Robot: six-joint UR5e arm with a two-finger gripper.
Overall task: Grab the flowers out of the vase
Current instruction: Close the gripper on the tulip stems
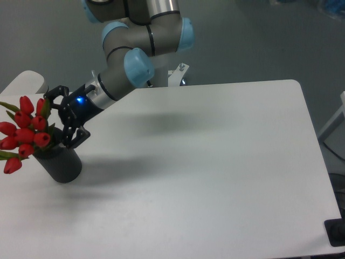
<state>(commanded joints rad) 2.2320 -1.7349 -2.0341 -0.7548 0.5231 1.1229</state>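
Observation:
The flowers (22, 132), a bunch of red closed tulip buds with green leaves, stand in the dark grey-black vase (60, 162) at the table's left edge. My gripper (58, 117) is open, its jaws spread, one finger up near the top buds and the other just above the vase's right rim. It sits right beside the bunch on its right side, with nothing between the fingers. The stems are hidden inside the vase.
The white table (205, 172) stretches to the right and front. A pale rounded object (26, 81) sits past the table's far left corner. A white bracket (177, 74) stands behind the table's back edge.

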